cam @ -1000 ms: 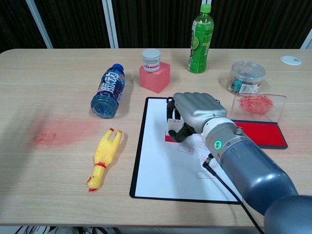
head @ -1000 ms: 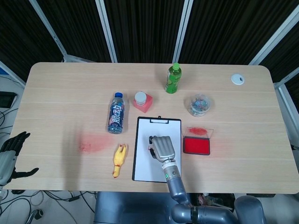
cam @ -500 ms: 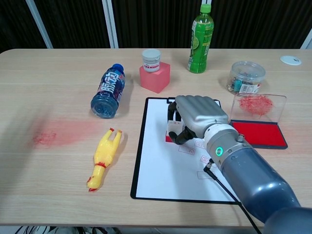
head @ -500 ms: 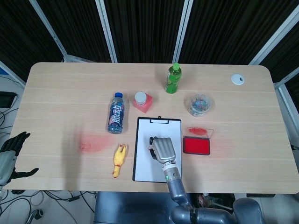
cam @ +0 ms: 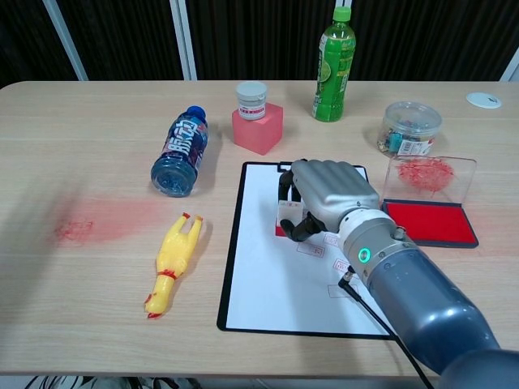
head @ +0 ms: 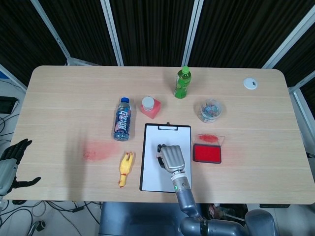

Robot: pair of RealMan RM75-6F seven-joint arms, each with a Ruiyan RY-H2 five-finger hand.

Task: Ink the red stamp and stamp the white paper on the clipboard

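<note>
Chest view shows the right hand point(cam: 328, 194) grasping the red stamp point(cam: 286, 217), its base pressed onto the white paper point(cam: 272, 279) about halfway up the clipboard. The open ink pad point(cam: 430, 221) lies just beside the clipboard's right edge. The left hand point(head: 10, 160) hangs released, over the tabletop's point(head: 64, 98) left edge.

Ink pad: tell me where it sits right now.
The ink pad lies open on the table's right side, just right of the clipboard, in front of the clear jar.
</note>
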